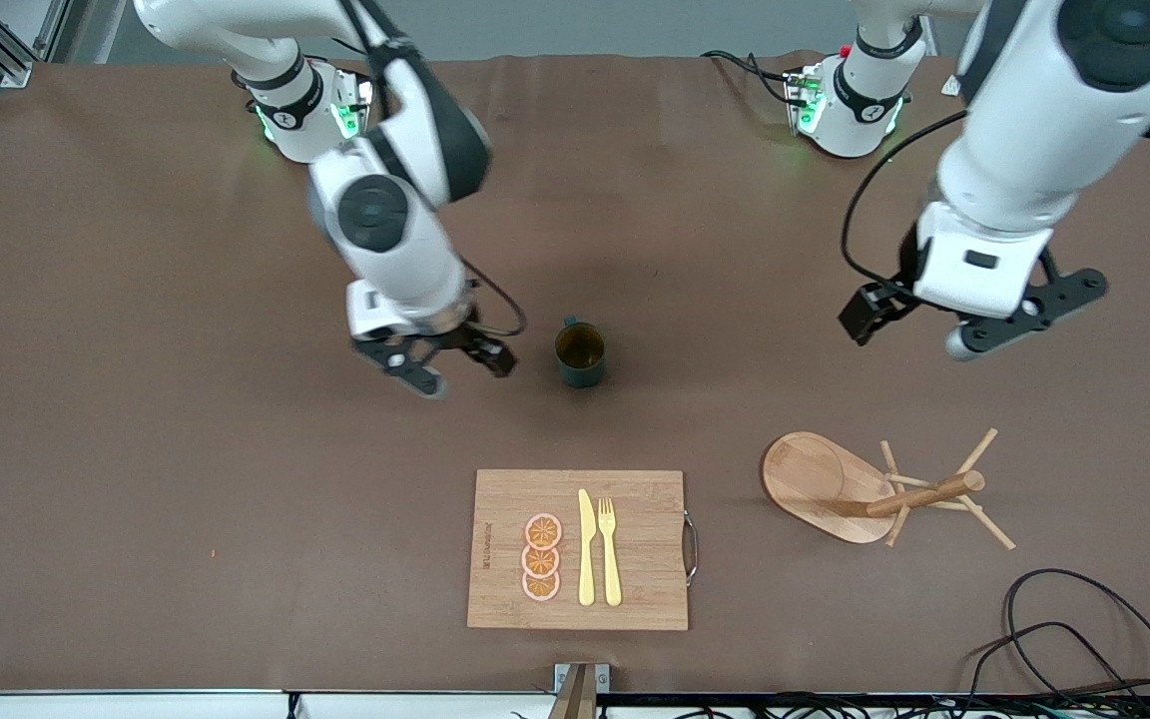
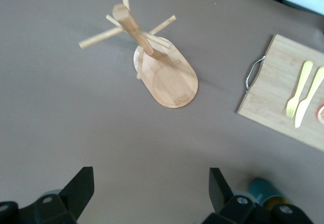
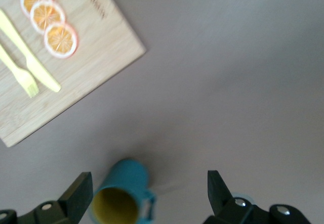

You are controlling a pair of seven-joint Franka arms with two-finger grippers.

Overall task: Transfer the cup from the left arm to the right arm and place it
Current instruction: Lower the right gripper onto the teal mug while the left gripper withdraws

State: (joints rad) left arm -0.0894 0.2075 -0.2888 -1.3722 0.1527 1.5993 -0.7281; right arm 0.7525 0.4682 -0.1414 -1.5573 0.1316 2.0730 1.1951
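**Cup on table, both grippers empty**

The cup (image 1: 581,354) is seen upright on the bare table, near mid-table, farther from the front camera than the cutting board (image 1: 635,589). Its handle is turned toward the robots' bases. Nothing is touching it.

The right gripper (image 1: 447,367) is held well above the table beside the cup, toward the right arm's end. Its fingers are spread wide and nothing is gripped. In the right wrist view the cup (image 3: 121,196) shows close to one finger (image 3: 78,193), apart from it.

The left gripper (image 1: 974,315) is held high over the table toward the left arm's end, over the area between its base and the wooden peg stand (image 1: 874,487). Its fingers are spread wide, nothing held.

On the cutting board three orange slices (image 1: 541,557), a yellow knife (image 1: 586,549) and a yellow fork (image 1: 610,551) are laid side by side. The peg stand is upright on its oval base, beside the board toward the left arm's end.
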